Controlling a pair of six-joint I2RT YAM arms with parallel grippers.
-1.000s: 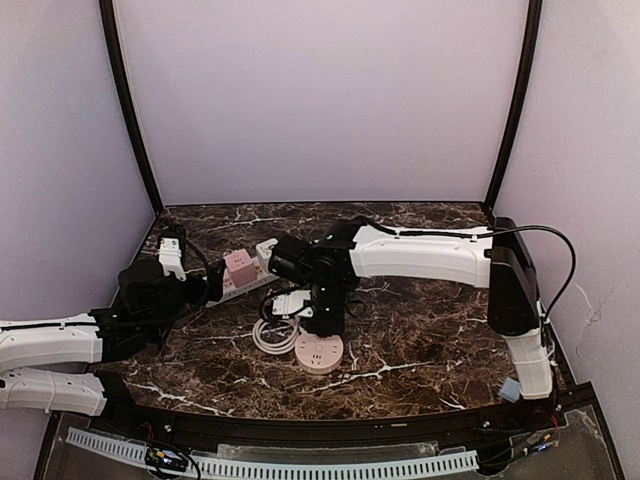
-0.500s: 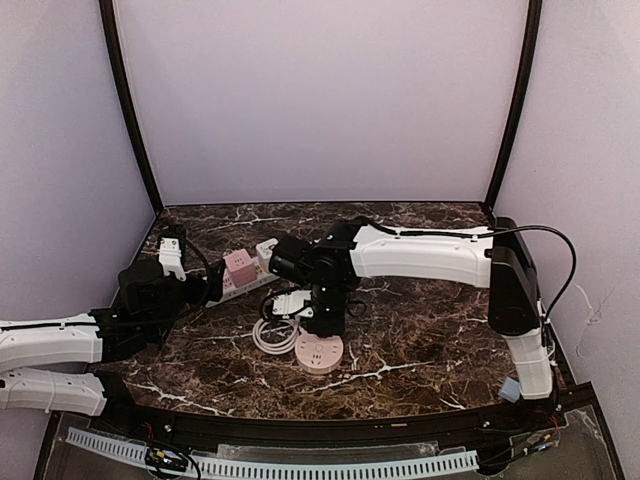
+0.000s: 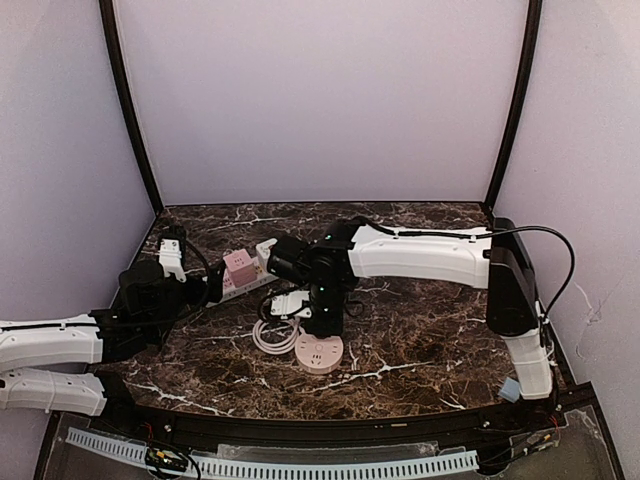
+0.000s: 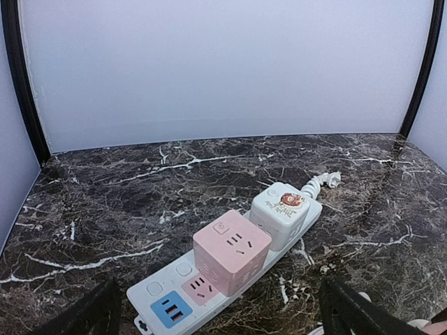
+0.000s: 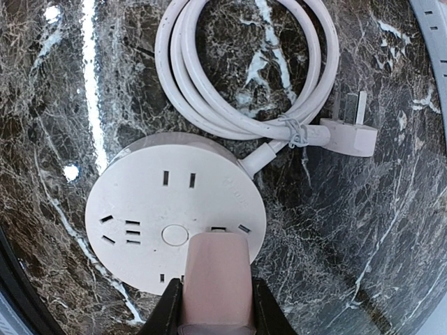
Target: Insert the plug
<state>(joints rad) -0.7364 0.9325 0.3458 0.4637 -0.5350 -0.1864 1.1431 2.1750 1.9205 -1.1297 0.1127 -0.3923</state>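
Observation:
My right gripper [image 5: 215, 308] is shut on a pale pink plug [image 5: 215, 276], and its black fingers [image 5: 167, 310] clamp the plug's two sides. The plug's tip hangs right over the near part of a round white socket disc [image 5: 150, 199], beside the disc's centre button; the prongs are hidden. In the top view the same gripper [image 3: 322, 322] points straight down over the disc [image 3: 320, 354]. My left gripper [image 3: 205, 286] stands open at the left, with nothing between its fingers [image 4: 87, 317], facing a white power strip [image 4: 157, 296].
The strip carries a pink cube adapter [image 4: 230, 251] and a white cube adapter [image 4: 285, 213]. The disc's white cable [image 5: 230, 84] lies coiled beside it and ends in a white three-pin plug [image 5: 349, 137]. Purple walls close in the marble table [image 3: 420, 330].

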